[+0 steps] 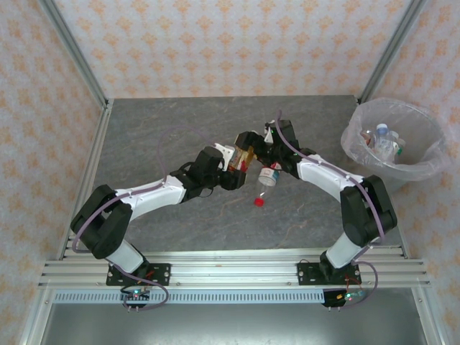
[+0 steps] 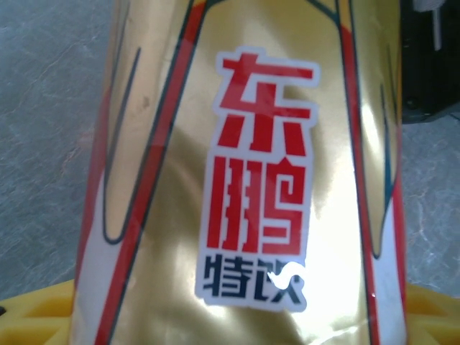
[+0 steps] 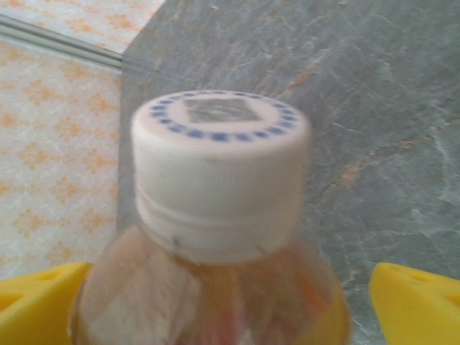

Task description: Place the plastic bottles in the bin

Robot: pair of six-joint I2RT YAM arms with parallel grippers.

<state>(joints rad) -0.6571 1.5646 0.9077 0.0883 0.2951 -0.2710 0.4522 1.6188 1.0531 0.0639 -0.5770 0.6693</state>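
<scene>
The gold-labelled bottle (image 1: 245, 157), one of the plastic bottles, is held near the centre of the table (image 1: 165, 129), between the two grippers where the arms meet. In the left wrist view its label (image 2: 237, 180) carries red characters on a white patch above smaller dark ones, with red stripes running down each side. The right wrist view shows its white cap (image 3: 219, 172), ringed with blue dots, and the clear shoulder below it. The left gripper (image 1: 233, 159) is closed on the body of this bottle: its yellow pads (image 2: 36, 316) meet the label at both lower sides, with no gap visible. The right gripper (image 1: 253, 149) sits at the cap end with its jaws parted. One yellow finger (image 3: 417, 302) stands clear of the bottle's shoulder, with grey table showing between them, while the other lies against or just beside the bottle. A clear bottle with a red cap (image 1: 268, 175) lies on the table just beside the grippers, on their near-right side, cap toward the near edge. The bin (image 1: 431, 162) stands at the right edge of the table, near the far right corner, well apart from the grippers. Several bottles in the bin (image 1: 384, 140) lie inside its crinkled clear liner.
</scene>
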